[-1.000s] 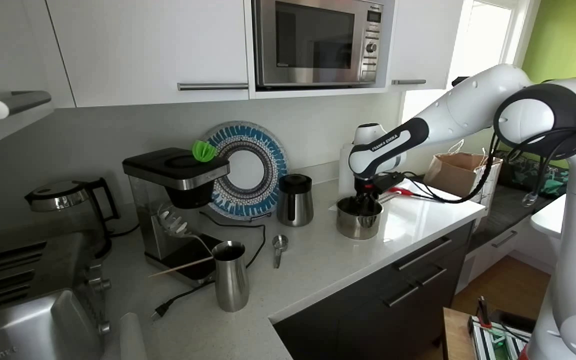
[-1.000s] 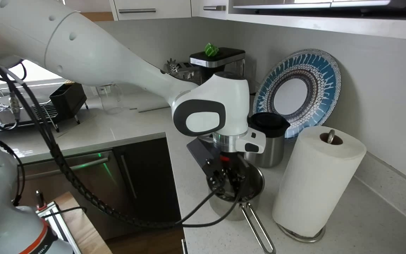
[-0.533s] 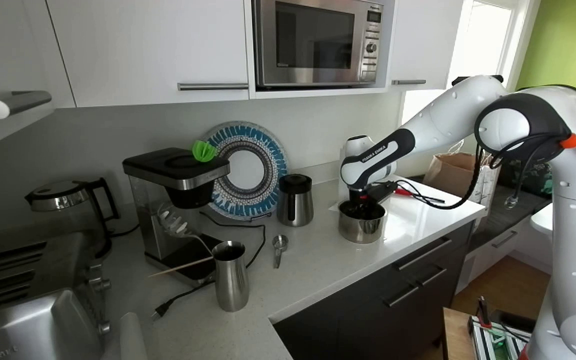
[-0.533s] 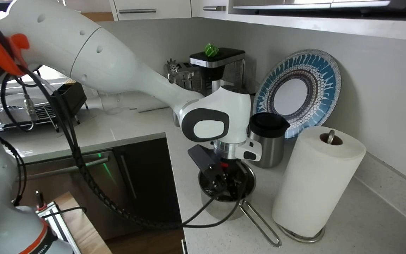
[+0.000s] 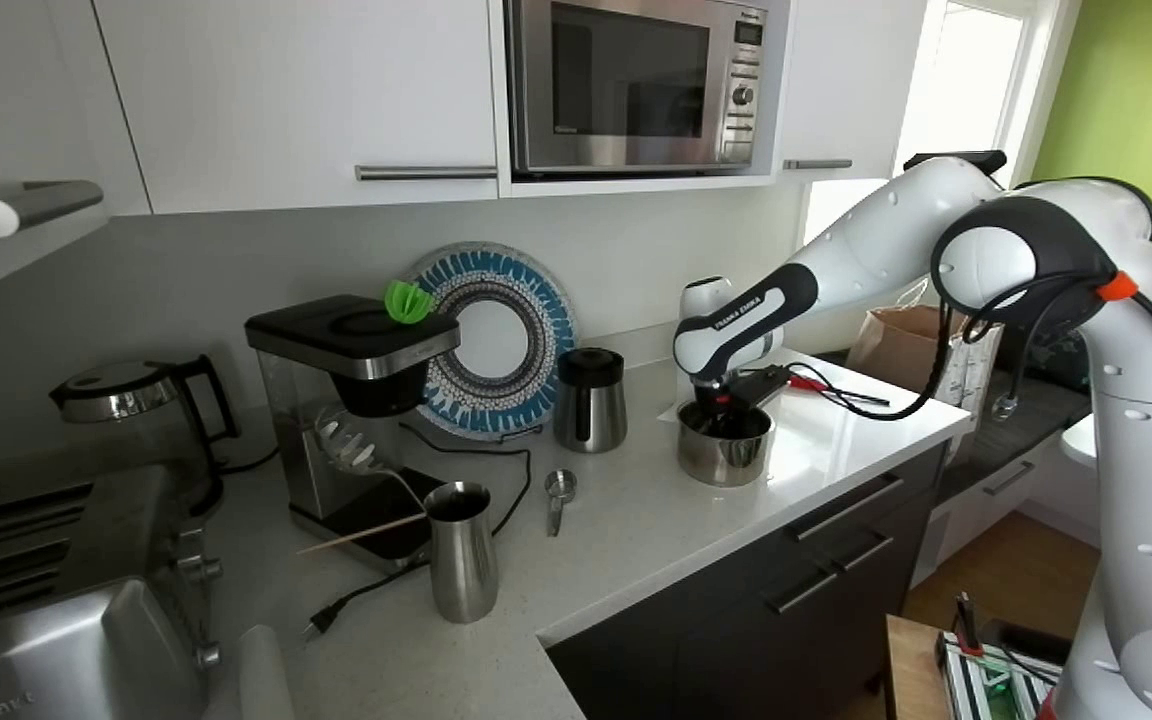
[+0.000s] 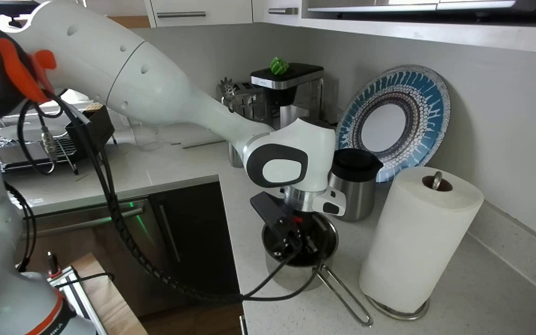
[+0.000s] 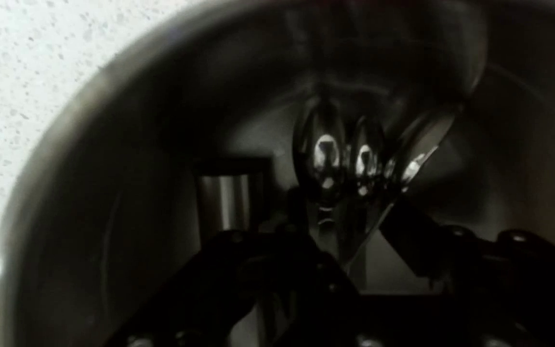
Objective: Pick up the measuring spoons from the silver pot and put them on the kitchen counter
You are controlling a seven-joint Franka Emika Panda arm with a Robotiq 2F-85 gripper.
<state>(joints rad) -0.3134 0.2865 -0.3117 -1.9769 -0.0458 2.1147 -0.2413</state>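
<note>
Near the front edge of the counter (image 5: 626, 540), measuring spoons (image 7: 365, 161), presumably light, stiff and slippery, are being straddled inside the silver pot (image 5: 721, 462) by the parted claw (image 7: 350, 212), handles (image 7: 326, 229) probably being best pinched.

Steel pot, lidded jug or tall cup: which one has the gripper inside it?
The pot, the short, wide one: the gripper is down inside its rim. The lidded jug and the tall cup, both narrower, stand apart from the gripper.
</note>
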